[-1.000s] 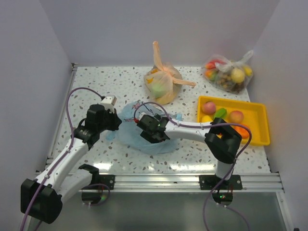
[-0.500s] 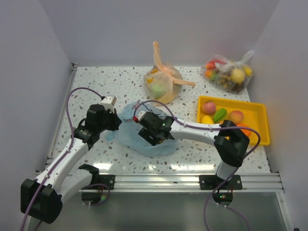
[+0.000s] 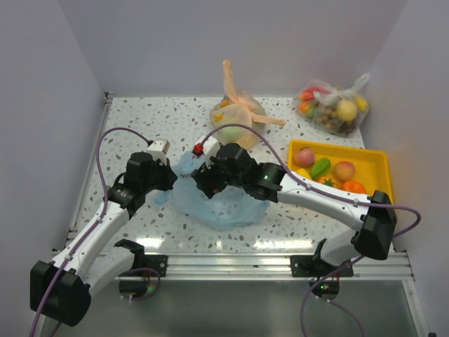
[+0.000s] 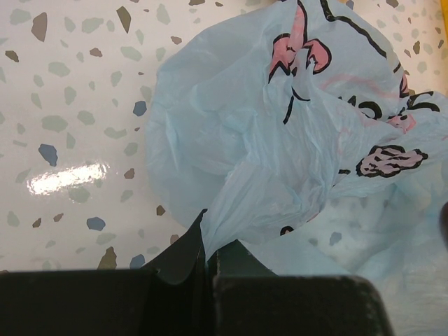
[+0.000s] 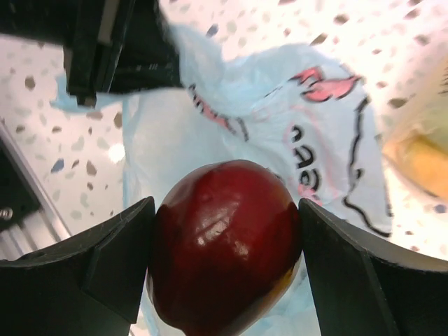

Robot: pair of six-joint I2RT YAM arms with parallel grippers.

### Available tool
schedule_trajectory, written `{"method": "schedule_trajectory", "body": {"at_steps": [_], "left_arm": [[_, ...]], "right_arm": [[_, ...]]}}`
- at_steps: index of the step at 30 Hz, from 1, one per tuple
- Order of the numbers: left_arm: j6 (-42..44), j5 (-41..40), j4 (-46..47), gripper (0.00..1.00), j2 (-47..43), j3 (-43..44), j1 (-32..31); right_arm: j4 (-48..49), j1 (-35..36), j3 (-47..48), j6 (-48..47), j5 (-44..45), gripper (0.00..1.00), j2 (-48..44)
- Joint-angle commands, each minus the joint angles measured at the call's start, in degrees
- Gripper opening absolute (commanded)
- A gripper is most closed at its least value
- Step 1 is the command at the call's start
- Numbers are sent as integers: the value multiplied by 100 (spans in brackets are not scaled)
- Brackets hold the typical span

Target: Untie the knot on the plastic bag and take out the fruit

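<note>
Top external, plastic bag (image 3: 219, 210), orange bag (image 3: 237, 123) (behind)

Right arm is extending: its elbow is swinging out toward the near right corner, and its forearm is uncovering the near part of the yellow tray (image 3: 337, 144). Right gripper (image 3: 207, 181) is lifting off the middle of the plastic bag (image 3: 224, 207) and shifting toward the bag's far left side, bringing up a dark red apple (image 5: 222, 246) clamped between both fingers. The bag's plastic is bunching differently beneath it.
</note>
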Motion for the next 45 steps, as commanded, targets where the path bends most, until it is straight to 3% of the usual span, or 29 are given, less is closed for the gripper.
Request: {"method": "schedule_trajectory", "body": {"at_steps": [1, 4, 10, 14, 23, 33, 39, 43, 45], "left_arm": [[102, -50, 152, 0, -85, 13, 38], [111, -41, 144, 0, -85, 13, 38], [111, -24, 152, 0, -112, 5, 38], [111, -24, 152, 0, -129, 5, 38], [111, -15, 144, 0, -164, 5, 29], [129, 55, 152, 0, -234, 13, 38], [146, 99, 179, 0, -305, 13, 29], [137, 125, 161, 0, -322, 13, 29], [146, 91, 170, 0, -349, 22, 38]], "right_arm": [[389, -72, 434, -130, 619, 0, -557], [187, -458, 496, -219, 1420, 0, -829], [11, -2136, 14, 236, 2132, 0, -1533], [-50, -3741, -460, 852, 2142, 0, -1981], [64, -6388, -1314, 2469, 2019, 2, -1903], [293, -7419, -1763, 3261, 3301, 10, -946], [178, -7930, -1412, 3429, 3258, 14, -103], [-32, -7991, -1192, 3384, 3170, 59, 162], [-137, -8000, -1113, 3384, 2951, 86, 189]]}}
